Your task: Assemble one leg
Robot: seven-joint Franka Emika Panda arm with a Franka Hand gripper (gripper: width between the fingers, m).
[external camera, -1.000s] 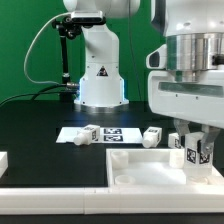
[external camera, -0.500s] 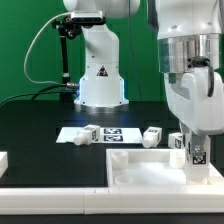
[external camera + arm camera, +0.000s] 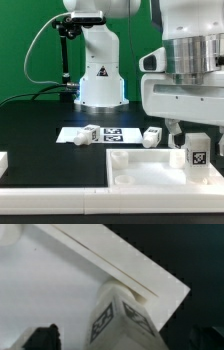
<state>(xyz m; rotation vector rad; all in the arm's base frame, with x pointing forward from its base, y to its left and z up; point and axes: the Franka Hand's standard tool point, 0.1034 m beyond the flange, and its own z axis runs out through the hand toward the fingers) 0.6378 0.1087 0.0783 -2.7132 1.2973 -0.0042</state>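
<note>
My gripper (image 3: 196, 138) is open around a leg (image 3: 197, 151), a small white oblong block with black-and-white square tags. The leg stands upright over the near right corner of the large white tray-like piece (image 3: 140, 167). In the wrist view the leg (image 3: 124, 318) stands between my dark fingers (image 3: 42, 339), with my gripper (image 3: 125, 344) around it, just inside the tray's raised rim (image 3: 118, 262) at a corner. Whether the leg's lower end touches the tray floor is hidden. Three more legs (image 3: 88, 133) (image 3: 152, 136) lie on the black table behind the tray.
The marker board (image 3: 108, 133) lies flat behind the tray, beside the loose legs. A white part (image 3: 3, 160) sits at the exterior view's left edge. The robot base (image 3: 100, 75) stands at the back. A white ledge (image 3: 60, 200) runs along the front.
My wrist has turned about its upright axis, and the leg has stayed in about the same place. The loose legs have not moved.
</note>
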